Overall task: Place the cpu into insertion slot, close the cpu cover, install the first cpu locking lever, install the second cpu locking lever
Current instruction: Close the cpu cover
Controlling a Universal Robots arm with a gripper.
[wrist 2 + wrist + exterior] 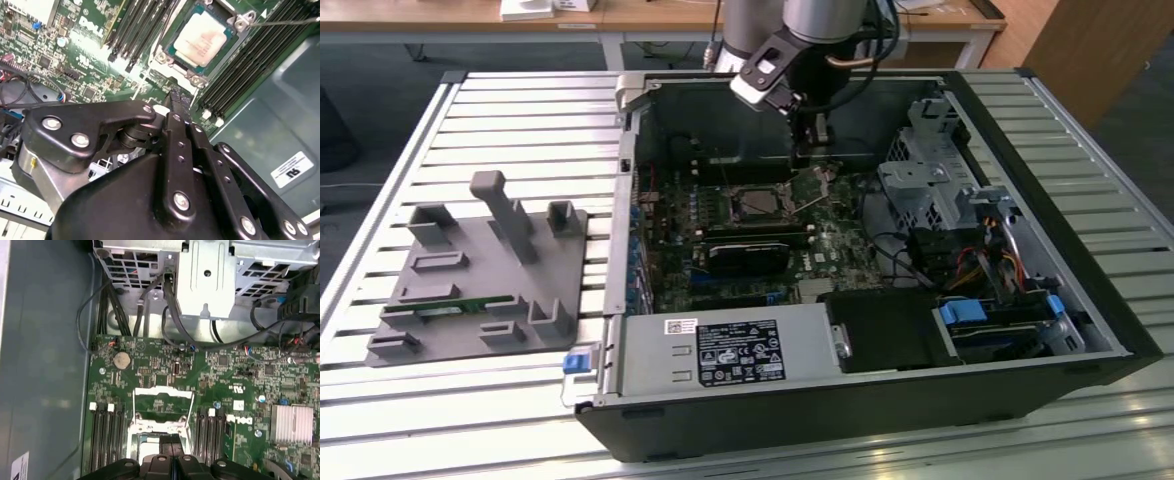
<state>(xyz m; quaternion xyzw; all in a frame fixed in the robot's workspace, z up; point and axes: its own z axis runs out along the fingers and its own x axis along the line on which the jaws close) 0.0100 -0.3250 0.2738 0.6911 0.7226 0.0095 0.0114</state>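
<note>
The cpu (202,40), a square chip with a silvery top, lies seated in the insertion slot (167,50) on the green board. In the exterior view the slot (758,205) sits mid-case, with my gripper (817,150) just above its far side. The cpu cover (162,402), a thin shiny frame with a square window, stands flipped open beyond the socket; it also shows as the cover (823,178) below my fingers. My gripper (170,442) is shut, its fingertips (177,100) pressed together with nothing between them, close to the cover's hinge end. A thin locking lever (287,21) sticks out unlatched.
Memory slots (135,25) flank the socket. A black graphics card (747,250) lies nearer the front, then the power supply (720,350). The drive cage (927,190) and cables (170,320) crowd the exterior view's right. A grey fixture tray (480,270) sits outside the case.
</note>
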